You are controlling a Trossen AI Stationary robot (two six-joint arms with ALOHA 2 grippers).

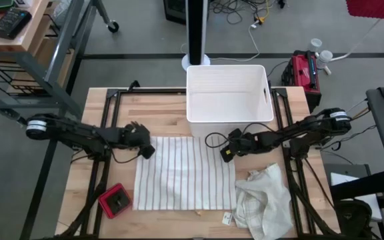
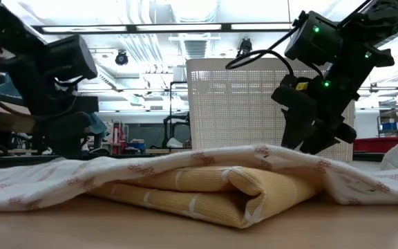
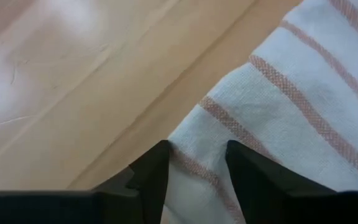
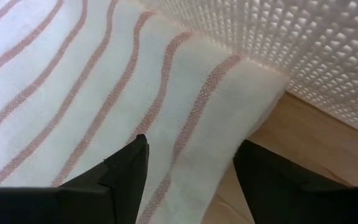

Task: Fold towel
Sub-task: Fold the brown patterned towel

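Towel flat mid-table, my grippers at its two far corners.
Towel [image 1: 184,172] lies on the table [image 1: 112,110], just in front of the bin [image 1: 229,93]. My left gripper [image 1: 144,148] sits at the towel's far left corner, my right gripper [image 1: 229,151] at its far right corner. Second cloth [image 1: 264,199] bunched right of the towel; small box [image 1: 115,201] left of it near the front edge.

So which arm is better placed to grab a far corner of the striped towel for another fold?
Probably left: the left gripper is open astride the striped towel corner; the right gripper is open astride its right edge.
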